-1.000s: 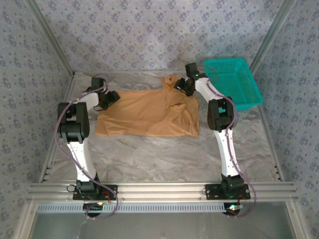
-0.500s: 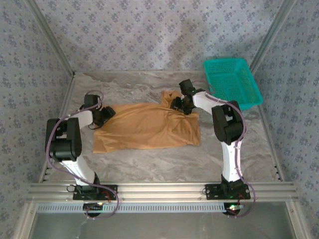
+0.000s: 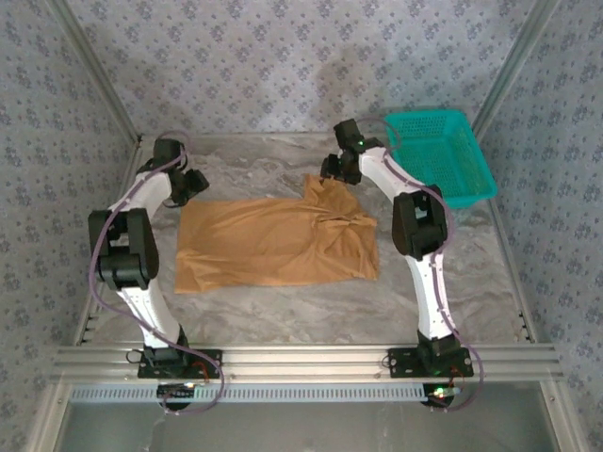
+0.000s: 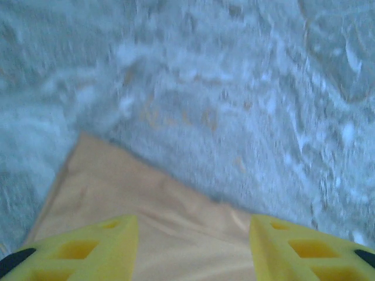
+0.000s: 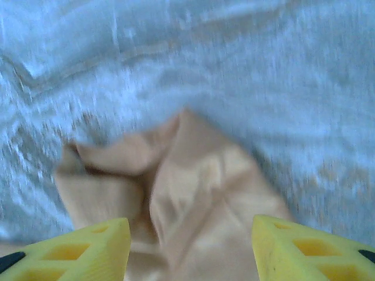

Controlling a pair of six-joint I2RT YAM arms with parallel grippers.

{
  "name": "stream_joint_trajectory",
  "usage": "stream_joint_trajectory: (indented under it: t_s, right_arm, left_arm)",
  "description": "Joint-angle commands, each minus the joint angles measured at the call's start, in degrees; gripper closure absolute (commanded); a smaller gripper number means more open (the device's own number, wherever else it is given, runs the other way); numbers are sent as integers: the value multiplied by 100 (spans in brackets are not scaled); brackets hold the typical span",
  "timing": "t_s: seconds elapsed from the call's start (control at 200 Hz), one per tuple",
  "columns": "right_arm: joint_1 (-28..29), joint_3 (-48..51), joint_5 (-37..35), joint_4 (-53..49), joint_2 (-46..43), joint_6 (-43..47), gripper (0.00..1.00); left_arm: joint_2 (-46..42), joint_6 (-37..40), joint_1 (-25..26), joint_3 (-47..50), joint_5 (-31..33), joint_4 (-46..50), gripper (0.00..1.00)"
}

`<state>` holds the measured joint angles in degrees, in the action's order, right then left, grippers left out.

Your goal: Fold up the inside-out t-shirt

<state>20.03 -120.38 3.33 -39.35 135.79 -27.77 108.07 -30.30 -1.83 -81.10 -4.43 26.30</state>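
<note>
Top external: the inside-out t-shirt [image 3: 273, 240] lies spread on the counter [image 3: 283, 315], about midway between the left and right edges and somewhat nearer the far edge than the near one. Colour orange-tan. Outline is roughly rectangular, with the long side running left to right. The near side of the cloth is fairly straight and its left part is flat. The far-right part is bunched into a raised, creased peak pointing toward the far edge.

Left claw [image 3: 195, 184] sits just beyond the shirt's far-left corner, toward the counter's far-left corner. Right claw [image 3: 332, 169] sits at the far side of the bunched peak.

Left wrist: left claw [image 4: 193, 246] released. Its two yellow fingers [image 4: 88, 249] stand wide apart with no cloth pinched between them. Below them a flat, pointed corner of the t-shirt [image 4: 146, 199] lies on the grey marbled counter [image 4: 234, 88]. The view is blurred, so I cannot tell whether the fingertips touch the cloth.

Right wrist: right claw [image 5: 190, 249] also released, with yellow fingers [image 5: 304, 249] wide apart and no cloth gripped. Beneath them are the crumpled folds of the t-shirt [image 5: 193, 187], one lapping over another, with a dark crease on the left. Counter [image 5: 234, 58] surface shows beyond the folds. Blurred as well.

Surroundings, top external: a teal mesh basket [image 3: 441, 155] stands at the counter's far-right corner, apart from the shirt and just right of the right arm.
</note>
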Motion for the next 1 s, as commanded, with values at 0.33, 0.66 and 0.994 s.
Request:
stream_joint_trajectory:
  t_s: [0.33,0.66,0.994]
  right_arm:
    - [-127,-1788,151,-421,1711,363,48]
    - [-123,-1938,306,-266,1810,513,73]
    - [-155,-2400,405,-446,1733,439,100]
  left_arm:
    - [777,454,-261,-573,483,706,42]
    - [1494,429,-289,-1132,285,849,44]
    - [1527,302,-288,-1076,123,872,100]
